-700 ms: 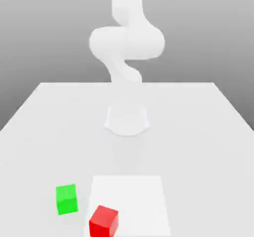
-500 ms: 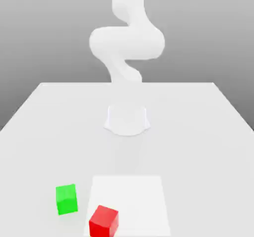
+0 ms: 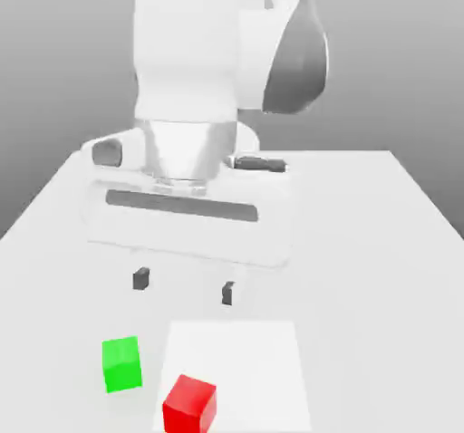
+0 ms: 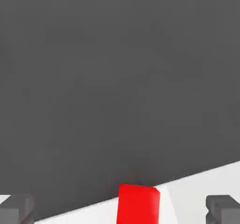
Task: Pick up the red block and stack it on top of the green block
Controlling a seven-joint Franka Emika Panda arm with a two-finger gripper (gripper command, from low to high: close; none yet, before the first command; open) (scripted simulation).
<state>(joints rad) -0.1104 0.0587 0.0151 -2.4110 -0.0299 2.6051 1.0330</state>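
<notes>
The red block (image 3: 189, 404) rests on the table near the front edge, on a slightly brighter square patch (image 3: 263, 368). Beside it, toward the exterior view's left and a little farther back, sits the green block (image 3: 121, 363). My gripper (image 3: 184, 285) hangs high above the table and both blocks, open, its two dark fingertips (image 3: 140, 279) far apart with nothing between them. In the hand view the red block (image 4: 138, 204) appears between the two grey fingertips (image 4: 15, 209), well beyond them.
The white table (image 3: 381, 241) spreads wide around the blocks. My large white hand and arm (image 3: 195, 105) stand over the middle of it, covering the far part. The table's front edge lies just past the red block.
The arm has swung forward from its upright pose at the back; the hand now hangs high over the table, well above the blocks. Neither block has moved.
</notes>
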